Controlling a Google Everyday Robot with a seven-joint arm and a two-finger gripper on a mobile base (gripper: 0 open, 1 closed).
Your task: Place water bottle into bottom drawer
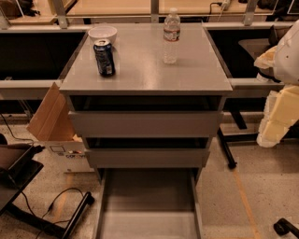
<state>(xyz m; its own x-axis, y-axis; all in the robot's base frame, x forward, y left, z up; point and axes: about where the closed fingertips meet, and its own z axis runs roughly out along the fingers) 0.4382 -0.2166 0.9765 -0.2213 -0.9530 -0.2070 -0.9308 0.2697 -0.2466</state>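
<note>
water bottle (171, 36) upright on tabletop (145, 70), bottom drawer (148, 205) pulled open.
gripper (279, 114) at right edge, well apart from it; fully open.

Warm, dim light. A speckled floor (266, 186) with an orange tape line (244, 198) lies below the gripper (274, 122), at the right edge. Far to its left are an open cardboard box (51, 119) and black cables (58, 198). Wooden tabletops (112, 6) stand beyond.
</note>
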